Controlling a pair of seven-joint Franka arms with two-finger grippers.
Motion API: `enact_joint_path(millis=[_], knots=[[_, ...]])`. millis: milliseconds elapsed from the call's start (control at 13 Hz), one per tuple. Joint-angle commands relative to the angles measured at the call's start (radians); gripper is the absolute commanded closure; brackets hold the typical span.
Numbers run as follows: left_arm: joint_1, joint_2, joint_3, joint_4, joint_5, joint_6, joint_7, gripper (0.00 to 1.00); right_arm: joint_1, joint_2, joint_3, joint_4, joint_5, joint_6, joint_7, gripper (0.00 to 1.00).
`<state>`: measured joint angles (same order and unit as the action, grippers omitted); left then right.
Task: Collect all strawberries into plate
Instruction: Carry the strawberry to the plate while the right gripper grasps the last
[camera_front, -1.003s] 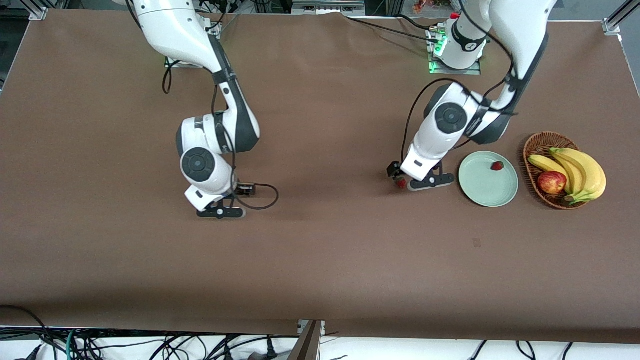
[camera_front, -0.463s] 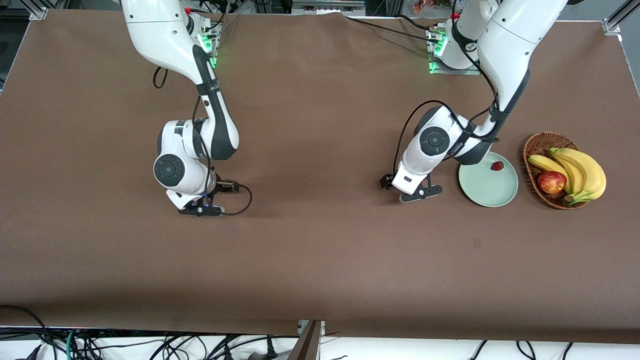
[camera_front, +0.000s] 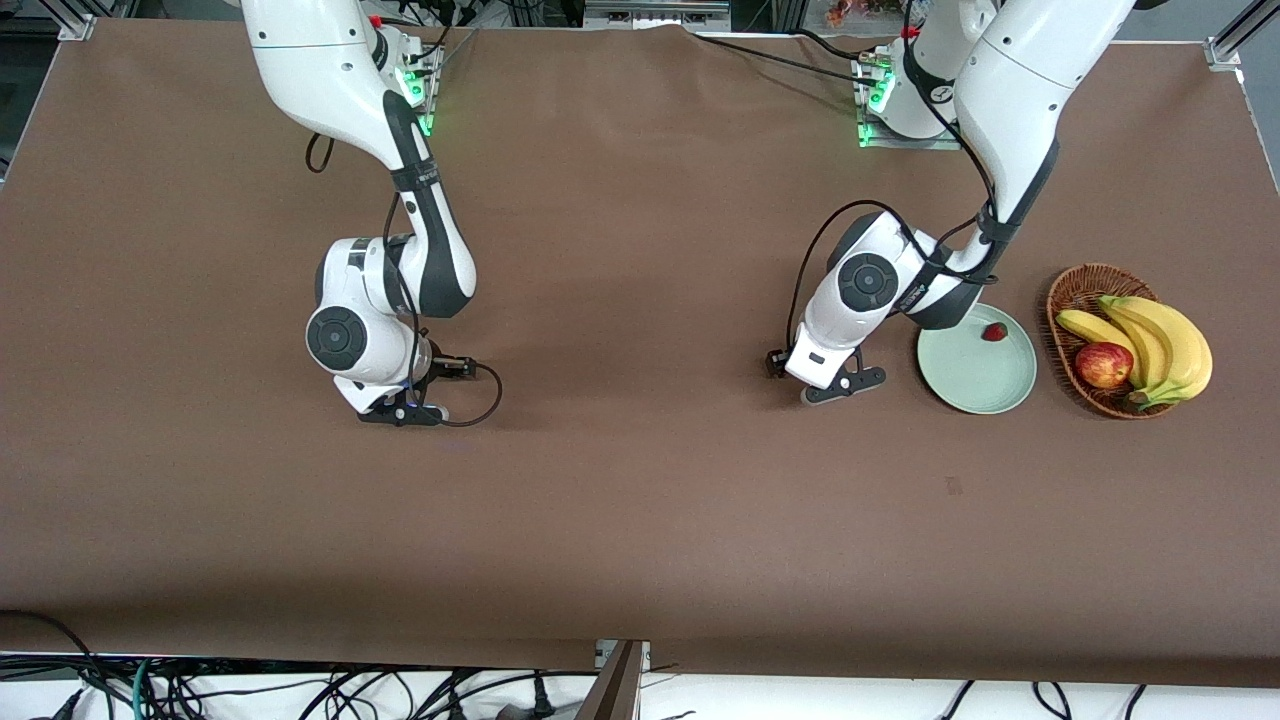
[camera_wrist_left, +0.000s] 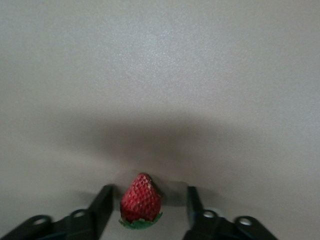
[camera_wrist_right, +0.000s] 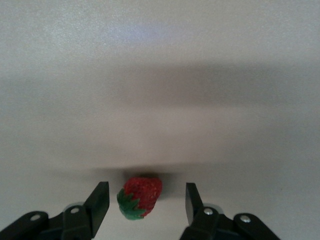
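Note:
One strawberry (camera_front: 994, 332) lies in the pale mint-green plate (camera_front: 975, 385). My left gripper (camera_front: 843, 384) is down at the table beside the plate, toward the right arm's end. In the left wrist view this gripper (camera_wrist_left: 148, 201) is open, with a second strawberry (camera_wrist_left: 141, 200) lying between its fingers. My right gripper (camera_front: 400, 415) is down at the table toward the right arm's end. In the right wrist view it (camera_wrist_right: 145, 200) is open around a third strawberry (camera_wrist_right: 140, 196). Both of these berries are hidden under the grippers in the front view.
A brown wicker basket (camera_front: 1085, 275) stands beside the plate at the left arm's end, holding bananas (camera_front: 1160, 340) and a red-yellow apple (camera_front: 1103, 364). A black cable loops on the table by the right gripper (camera_front: 480, 400).
Both grippers have come down over their strawberries. The right gripper shifted toward the right arm's end. The strawberry by the left gripper, visible one second ago, is now covered in the front view.

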<state>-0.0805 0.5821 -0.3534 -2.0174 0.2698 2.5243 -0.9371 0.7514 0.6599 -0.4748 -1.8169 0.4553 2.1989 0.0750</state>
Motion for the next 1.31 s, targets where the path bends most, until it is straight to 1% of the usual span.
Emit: enact_joint_path(millis=[0, 77, 154, 232, 309, 386, 463, 540, 617, 772, 849, 1003, 1081, 1235], knots=[[0.002, -0.008, -0.007, -0.004, 0.028, -0.019, -0.046, 0.81, 0.005, -0.036, 0.008, -0.051, 0.017, 0.041, -0.02, 0.32], [0.002, -0.013, -0.009, 0.003, 0.025, -0.039, -0.043, 0.9, 0.005, -0.034, 0.012, -0.051, 0.017, 0.044, -0.02, 0.33], [0.002, -0.028, -0.009, 0.015, 0.013, -0.074, -0.036, 0.93, 0.005, -0.033, 0.015, -0.051, 0.017, 0.048, -0.02, 0.33], [0.005, -0.042, -0.009, 0.032, 0.008, -0.109, -0.032, 0.94, 0.005, -0.031, 0.016, -0.053, 0.017, 0.054, -0.018, 0.34], [0.008, -0.059, -0.009, 0.06, -0.033, -0.148, -0.017, 0.96, 0.005, -0.029, 0.018, -0.053, 0.017, 0.056, -0.018, 0.35], [0.01, -0.074, -0.006, 0.098, -0.085, -0.201, 0.039, 0.96, 0.005, -0.029, 0.018, -0.053, 0.017, 0.054, -0.015, 0.37], [0.016, -0.097, 0.004, 0.139, -0.154, -0.281, 0.12, 0.96, 0.005, -0.029, 0.019, -0.053, 0.017, 0.054, -0.009, 0.42], [0.019, -0.135, 0.031, 0.158, -0.222, -0.351, 0.217, 0.96, 0.005, -0.029, 0.022, -0.053, 0.017, 0.054, -0.009, 0.47], [0.018, -0.181, 0.078, 0.157, -0.268, -0.399, 0.297, 0.96, 0.005, -0.029, 0.022, -0.053, 0.017, 0.053, -0.006, 0.54], [0.021, -0.244, 0.172, 0.146, -0.313, -0.493, 0.488, 0.96, 0.005, -0.031, 0.022, -0.047, 0.017, 0.051, -0.003, 0.71], [0.021, -0.26, 0.222, 0.14, -0.317, -0.521, 0.583, 0.96, 0.006, -0.031, 0.022, -0.038, 0.017, 0.042, 0.0, 0.74], [0.025, -0.28, 0.336, 0.102, -0.345, -0.533, 0.79, 0.96, 0.011, -0.031, 0.024, 0.002, 0.017, 0.041, 0.043, 0.74], [0.025, -0.278, 0.388, 0.082, -0.35, -0.527, 0.887, 0.96, 0.022, -0.031, 0.034, 0.036, 0.017, 0.036, 0.095, 0.74], [0.027, -0.269, 0.476, 0.039, -0.353, -0.483, 1.035, 0.96, 0.028, -0.007, 0.096, 0.152, 0.017, 0.016, 0.251, 0.74]])
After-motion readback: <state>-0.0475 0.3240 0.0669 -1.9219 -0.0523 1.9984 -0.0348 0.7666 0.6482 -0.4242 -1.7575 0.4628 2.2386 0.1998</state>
